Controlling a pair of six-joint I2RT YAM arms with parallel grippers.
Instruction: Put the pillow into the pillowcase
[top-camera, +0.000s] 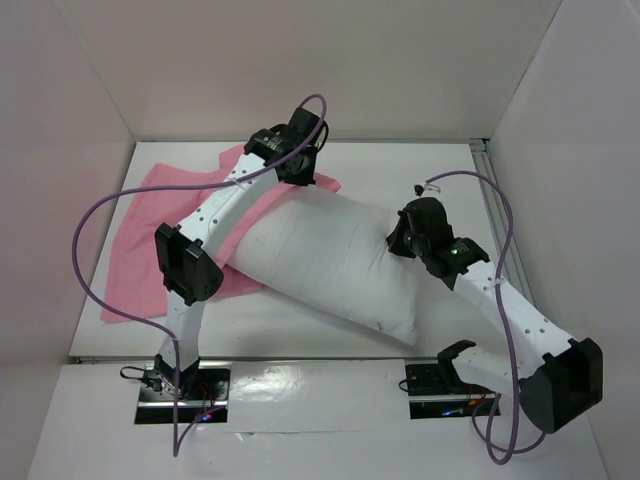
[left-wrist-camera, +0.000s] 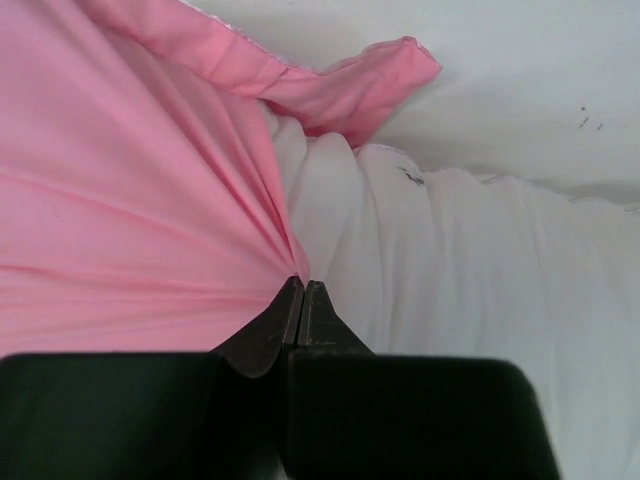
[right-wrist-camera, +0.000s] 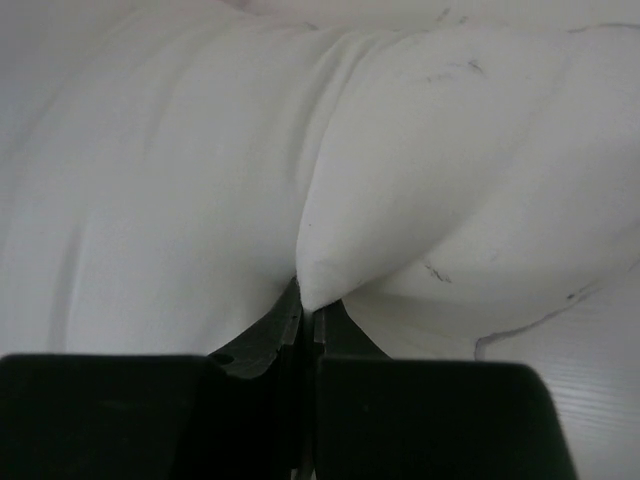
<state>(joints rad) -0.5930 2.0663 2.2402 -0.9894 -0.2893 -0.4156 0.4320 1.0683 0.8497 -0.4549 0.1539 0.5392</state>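
Position: pillow (top-camera: 335, 265) lies diagonally across the table (top-camera: 420, 165), from far left to near right. Its left end rests on the pillowcase (top-camera: 140, 250), which is spread mostly flat on the left side, with one pink corner showing past the pillow's far end. Most of the pillow looks uncovered. The arm hides the far end from overhead, so I cannot tell whether that end has entered the opening.

Left: left gripper (left-wrist-camera: 302, 287) has its jaws pressed together on a pinch of pink cloth. Folds fan out from the tips, right where pink meets white. It may have caught some white cover as well; that is unclear.

Right: right gripper (right-wrist-camera: 305, 300) has its jaws closed on a small peak of the pillow's white cover at its right edge. The fabric there is drawn to a point.

Handling (judgement):
- The pillow is light, plump and very soft. It will sag and fold instead of sliding as one body, and a pinch on the cover alone stretches the fabric more than it moves the filling. A corner or end seam is the better hold.
- The case is thin and limp, and its satin face is probably slippery. It is best held at the hem of the opening
- Risk: the hem slips out of the jaws, or the cloth bunches against the pillow end
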